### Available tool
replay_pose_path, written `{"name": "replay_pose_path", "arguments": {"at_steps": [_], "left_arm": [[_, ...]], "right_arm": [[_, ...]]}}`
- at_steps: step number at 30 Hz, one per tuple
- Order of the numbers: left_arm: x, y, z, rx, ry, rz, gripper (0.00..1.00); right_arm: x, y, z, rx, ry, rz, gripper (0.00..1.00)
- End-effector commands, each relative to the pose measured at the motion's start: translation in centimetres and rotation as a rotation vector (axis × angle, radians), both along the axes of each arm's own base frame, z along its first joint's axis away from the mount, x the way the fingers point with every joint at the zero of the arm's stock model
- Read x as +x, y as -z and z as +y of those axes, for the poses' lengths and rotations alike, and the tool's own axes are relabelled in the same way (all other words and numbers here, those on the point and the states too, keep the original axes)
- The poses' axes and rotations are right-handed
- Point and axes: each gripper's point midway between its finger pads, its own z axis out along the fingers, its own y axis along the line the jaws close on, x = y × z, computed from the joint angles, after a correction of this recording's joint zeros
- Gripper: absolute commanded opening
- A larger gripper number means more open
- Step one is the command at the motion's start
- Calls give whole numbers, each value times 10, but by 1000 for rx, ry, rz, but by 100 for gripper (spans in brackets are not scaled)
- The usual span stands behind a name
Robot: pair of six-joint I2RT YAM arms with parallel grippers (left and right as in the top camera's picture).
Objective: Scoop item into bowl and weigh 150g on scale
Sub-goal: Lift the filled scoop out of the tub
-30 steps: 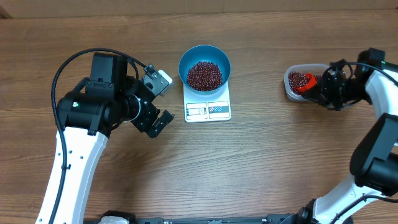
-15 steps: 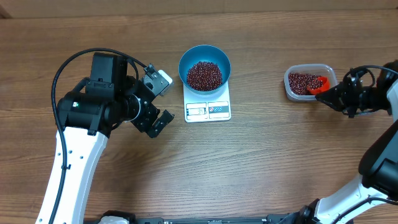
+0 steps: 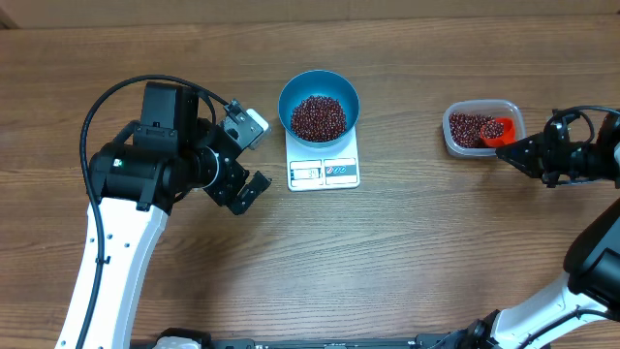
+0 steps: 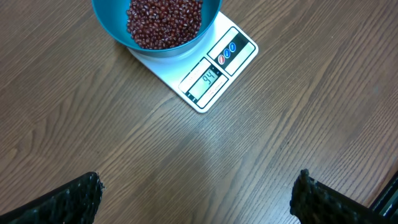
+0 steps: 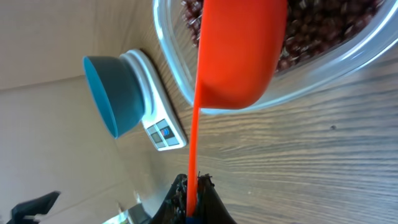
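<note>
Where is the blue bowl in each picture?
Overhead: the blue bowl is top middle.
Left wrist: the bowl is at the top, left of middle, cut off by the edge.
Right wrist: the bowl is at the left, seen sideways.
Shared landmark: the white scale right under it, in all three.

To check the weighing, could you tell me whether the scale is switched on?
On: the scale shows digits on its display, under the bowl of beans.

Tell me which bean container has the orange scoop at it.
The clear plastic tub on the right: the right gripper holds the orange scoop at its rim. The blue bowl sits on the scale, scoop-free.
</note>
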Motion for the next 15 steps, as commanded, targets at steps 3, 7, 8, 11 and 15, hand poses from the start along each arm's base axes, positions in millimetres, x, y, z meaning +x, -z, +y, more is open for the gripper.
{"name": "replay_pose_path", "arguments": {"at_steps": [3,7,8,11,15], "left_arm": [[2,-4,-3,-5,26,-16,100],[2,-4,-3,-5,26,-16,100],[2,-4,-3,-5,26,-16,100],[2,-4,-3,-5,26,-16,100],[2,-4,-3,-5,26,-16,100]], "right_arm": [[9,-14,-1,15,-17,-85,4],[8,-16,1,34,-14,-83,4],[8,-17,2,40,-13,-81,4],[7,-19,4,59,-10,-75,4],[8,-24,7,90,-5,-85,4]]}}
